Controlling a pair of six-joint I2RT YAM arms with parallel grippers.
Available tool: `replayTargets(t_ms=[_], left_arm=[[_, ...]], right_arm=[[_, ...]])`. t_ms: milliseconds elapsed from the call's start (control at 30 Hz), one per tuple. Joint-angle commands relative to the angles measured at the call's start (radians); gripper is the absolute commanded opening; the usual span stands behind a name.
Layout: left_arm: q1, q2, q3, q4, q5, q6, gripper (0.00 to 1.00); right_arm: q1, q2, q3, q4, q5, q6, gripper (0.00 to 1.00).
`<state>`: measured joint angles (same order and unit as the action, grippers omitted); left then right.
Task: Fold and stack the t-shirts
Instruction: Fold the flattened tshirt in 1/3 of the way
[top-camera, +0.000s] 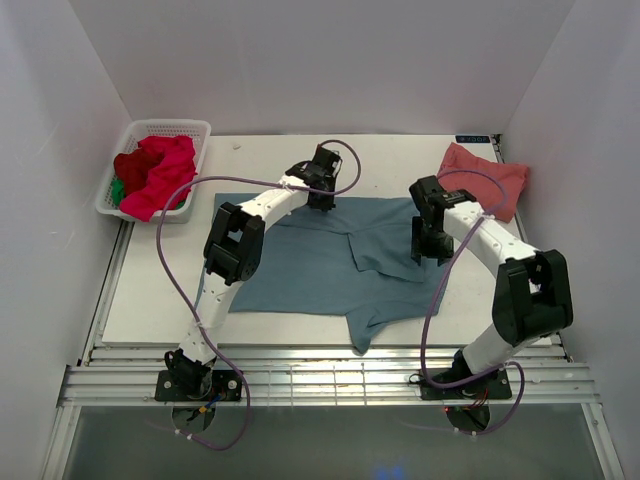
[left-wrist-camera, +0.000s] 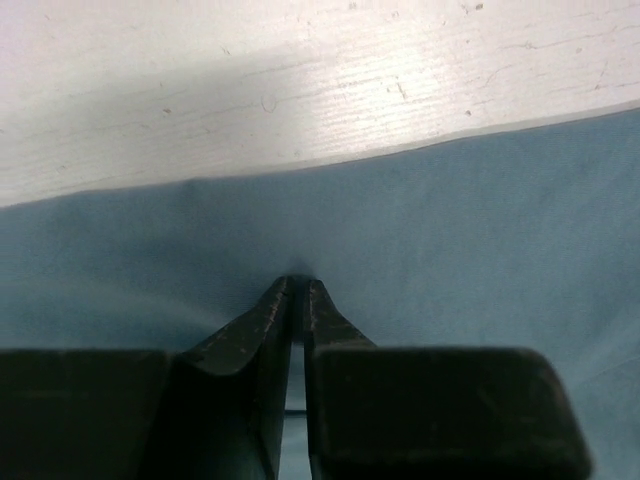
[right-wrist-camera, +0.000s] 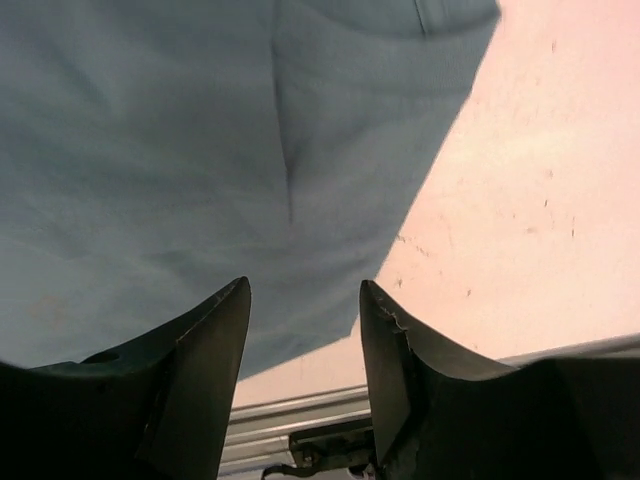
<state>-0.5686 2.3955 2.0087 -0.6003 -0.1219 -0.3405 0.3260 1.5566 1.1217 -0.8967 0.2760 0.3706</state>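
Observation:
A large teal-blue t-shirt (top-camera: 300, 265) lies spread on the middle of the table, with a flap folded over on its right side. My left gripper (top-camera: 322, 200) is at the shirt's far edge. In the left wrist view its jaws (left-wrist-camera: 298, 282) are shut, with the tips just above the teal cloth (left-wrist-camera: 450, 230). My right gripper (top-camera: 432, 250) hovers over the shirt's right edge. Its jaws (right-wrist-camera: 303, 290) are open and empty above the teal cloth (right-wrist-camera: 150, 150). A salmon-pink t-shirt (top-camera: 485, 178) lies at the back right.
A white lattice basket (top-camera: 190, 128) at the back left holds red and magenta shirts (top-camera: 155, 170) and a bit of green cloth (top-camera: 118, 190). Bare white table (top-camera: 160, 290) lies to the left of the teal shirt. A metal rail (top-camera: 330, 380) runs along the near edge.

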Motion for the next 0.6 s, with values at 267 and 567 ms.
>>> replayTargets(t_ms=[267,567], left_arm=[[0.121,-0.294,-0.071,0.076,-0.318,0.061,0.43],[0.311,-0.378,-0.361,0.053,-0.366,-0.057,0.0]], right_arm=[[-0.025,0.318,0.45,0.169,-0.024,-0.137,0.4],[-0.103,0.577,0.699,0.197,-0.061,-0.186,0.08]])
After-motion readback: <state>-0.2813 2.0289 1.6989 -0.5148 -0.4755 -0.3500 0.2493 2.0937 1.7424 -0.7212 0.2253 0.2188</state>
